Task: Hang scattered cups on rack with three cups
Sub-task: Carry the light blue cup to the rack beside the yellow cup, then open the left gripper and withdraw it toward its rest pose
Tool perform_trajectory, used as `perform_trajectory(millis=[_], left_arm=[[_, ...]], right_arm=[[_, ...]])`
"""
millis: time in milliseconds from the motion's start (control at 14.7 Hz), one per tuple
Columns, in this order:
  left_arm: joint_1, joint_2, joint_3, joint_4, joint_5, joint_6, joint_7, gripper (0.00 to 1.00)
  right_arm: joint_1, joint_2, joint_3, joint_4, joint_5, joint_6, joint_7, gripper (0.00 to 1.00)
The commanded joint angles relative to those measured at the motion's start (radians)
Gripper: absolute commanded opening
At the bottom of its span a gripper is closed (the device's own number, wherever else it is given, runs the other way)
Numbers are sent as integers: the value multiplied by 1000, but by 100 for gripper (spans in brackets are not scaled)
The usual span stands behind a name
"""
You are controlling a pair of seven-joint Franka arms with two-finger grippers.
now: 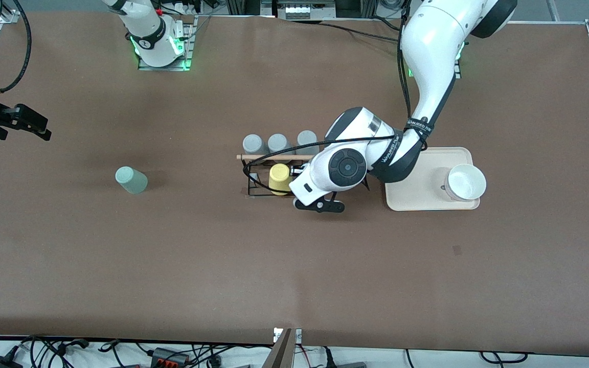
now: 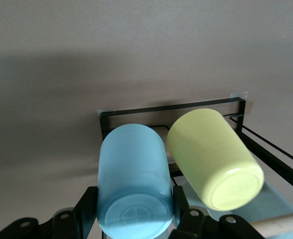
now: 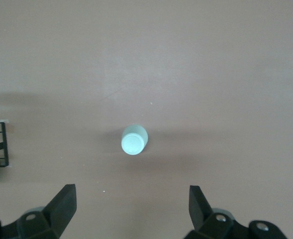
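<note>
Cups were what the scene turned on, and each camera gave me a different piece. From the front, the mint green cup (image 1: 131, 180) stood alone on the brown table (image 1: 294, 271), well toward the right arm's end, far from the black wire rack (image 1: 251, 180) at the middle. On that rack the yellow cup (image 1: 279, 178) sat tilted on a peg, and three grey cups (image 1: 278, 143) lined up along the rack's edge farther from the front camera, just past the wooden rod (image 1: 274, 157). The left arm's white wrist hid its own hand there, so the light blue cup could not be seen from the front.

The left wrist view filled that gap: the left gripper (image 2: 134, 209) was clamped on the light blue cup (image 2: 134, 181), base toward the lens, held over the rack's frame right beside the yellow cup.

The right gripper (image 3: 131, 206) hung in the air with its fingers (image 3: 62, 201) spread wide and nothing between them; its own camera showed the mint green cup on the table below and a corner of the rack at the frame's edge. In the front view that gripper appeared only as a dark shape over the table's right-arm end.

A beige tray (image 1: 412, 202) toward the left arm's end carried a white bowl-like cup (image 1: 465, 182).
</note>
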Motion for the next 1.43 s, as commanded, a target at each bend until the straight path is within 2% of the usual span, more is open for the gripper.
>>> perform_trajectory(millis=[0, 136, 476, 748, 951, 1155, 1223, 1359], left_arm=[[-7, 10, 12, 42, 15, -11, 27, 97], [7, -31, 12, 48, 15, -45, 22, 100], [161, -218, 15, 38, 23, -147, 28, 100], [250, -266, 16, 42, 28, -282, 30, 100], [277, -314, 13, 39, 103, -422, 42, 100], [298, -334, 18, 25, 117, -447, 175, 100], [301, -375, 41, -32, 118, -415, 233, 100], [318, -532, 90, -266, 114, -291, 329, 100]], right_arm=[[-3, 7, 4, 17, 28, -17, -14, 100], [-6, 9, 2, 17, 29, -16, -12, 100], [-6, 18, 2, 17, 34, -11, -12, 100], [0, 19, 5, 19, 32, -10, -5, 100], [0, 59, 5, 19, 31, -6, 1, 100], [9, 127, 5, 22, 17, 0, -2, 100], [7, 134, 5, 25, 15, -2, -3, 100], [-2, 162, 4, 25, 23, 0, -11, 100]])
